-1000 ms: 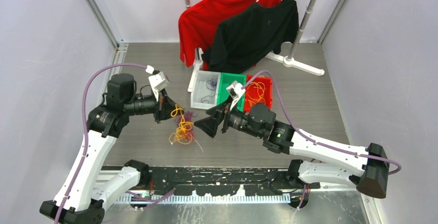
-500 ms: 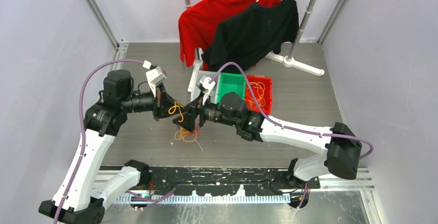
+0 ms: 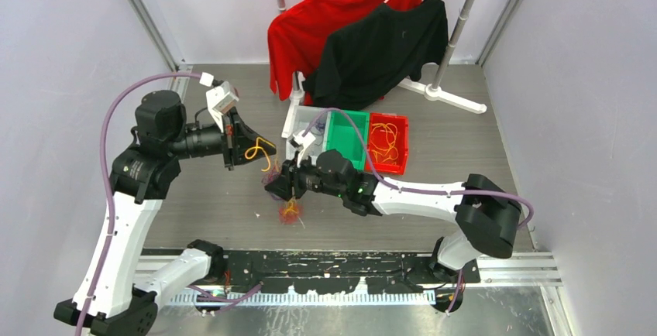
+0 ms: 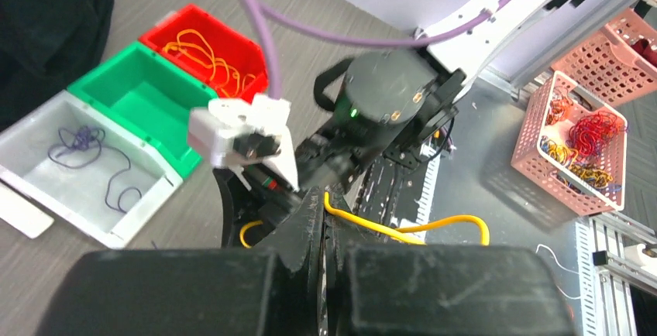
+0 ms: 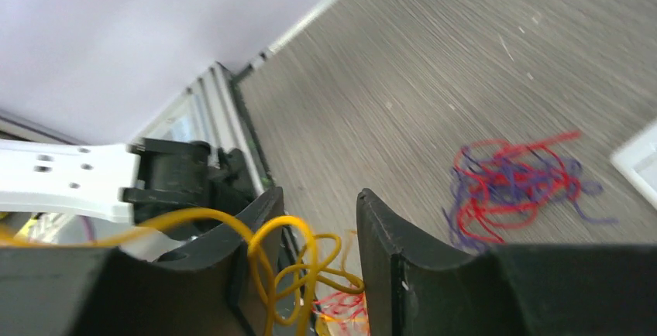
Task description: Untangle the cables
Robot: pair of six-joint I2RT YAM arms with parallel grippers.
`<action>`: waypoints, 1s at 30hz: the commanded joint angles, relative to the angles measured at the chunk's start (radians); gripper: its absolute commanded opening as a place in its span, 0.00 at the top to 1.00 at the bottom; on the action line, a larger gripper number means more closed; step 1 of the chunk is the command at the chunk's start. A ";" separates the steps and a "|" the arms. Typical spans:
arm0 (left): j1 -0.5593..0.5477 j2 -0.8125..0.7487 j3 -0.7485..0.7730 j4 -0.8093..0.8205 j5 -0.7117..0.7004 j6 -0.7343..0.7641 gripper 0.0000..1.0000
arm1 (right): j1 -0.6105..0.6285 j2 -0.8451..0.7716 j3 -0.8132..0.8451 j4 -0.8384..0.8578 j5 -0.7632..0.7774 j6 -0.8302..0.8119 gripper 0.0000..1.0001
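Note:
My left gripper (image 3: 242,149) is shut on a yellow cable (image 3: 259,150), lifted above the table; in the left wrist view its jaws (image 4: 329,208) pinch the yellow cable (image 4: 403,231), which bows out to the right. My right gripper (image 3: 274,187) sits just right of and below it. In the right wrist view that gripper (image 5: 314,235) stands partly apart, with yellow cable loops (image 5: 298,262) hanging between the fingers and brushing the right one. A small red and yellow tangle (image 3: 289,210) lies under it. A red and purple bunch (image 5: 515,185) lies on the table.
A white bin (image 3: 301,147) with purple wire, a green bin (image 3: 346,130) and a red bin (image 3: 387,142) with orange wire stand in a row behind the arms. Red and black shirts (image 3: 364,38) hang on a rack at the back. A pink basket (image 4: 577,138) holds coloured wires.
The right arm swung left until its jaws reached the yellow loops, and they narrowed. The left gripper drew up with the yellow cable, leaving a small tangle on the table.

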 commanded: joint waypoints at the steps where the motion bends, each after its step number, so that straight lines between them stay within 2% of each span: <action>1: -0.002 0.001 0.080 0.074 0.032 -0.049 1.00 | -0.010 0.015 -0.078 0.087 0.126 -0.014 0.55; 10: -0.002 0.028 0.187 0.115 -0.005 -0.055 1.00 | -0.024 0.052 -0.179 0.104 0.237 -0.039 0.55; 19: -0.003 0.083 0.375 0.134 -0.059 -0.051 1.00 | -0.028 0.111 -0.214 0.117 0.276 -0.036 0.48; 30: -0.003 0.106 0.552 0.256 -0.241 0.014 1.00 | -0.029 0.154 -0.222 0.127 0.274 -0.002 0.44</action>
